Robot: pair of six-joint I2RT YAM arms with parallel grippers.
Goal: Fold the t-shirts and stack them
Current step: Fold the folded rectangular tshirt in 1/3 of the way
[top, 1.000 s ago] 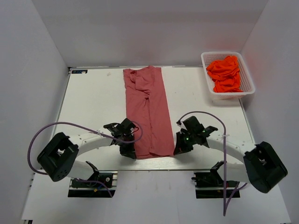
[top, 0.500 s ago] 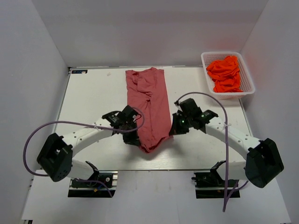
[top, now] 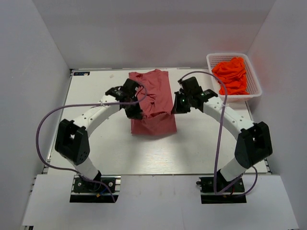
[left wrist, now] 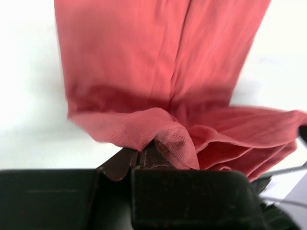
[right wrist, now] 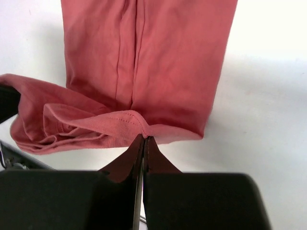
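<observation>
The rose-red t-shirt (top: 153, 103), folded to a narrow strip, lies on the table's far middle with its near end lifted and doubled back over itself. My left gripper (top: 136, 114) is shut on the hem's left corner (left wrist: 168, 139). My right gripper (top: 175, 109) is shut on the hem's right corner (right wrist: 144, 130). Both wrist views look down at the strip (left wrist: 158, 57) (right wrist: 148, 62) lying flat below the raised hem. Orange t-shirts (top: 231, 75) sit bunched in the basket at the far right.
A white plastic basket (top: 215, 88) stands at the table's far right corner. White walls close in the table on the left, back and right. A purple cable loops from each arm over the table.
Both grippers have carried the shirt's near hem away from the table's front edge toward the collar end. The strip now lies doubled, about half as long.
</observation>
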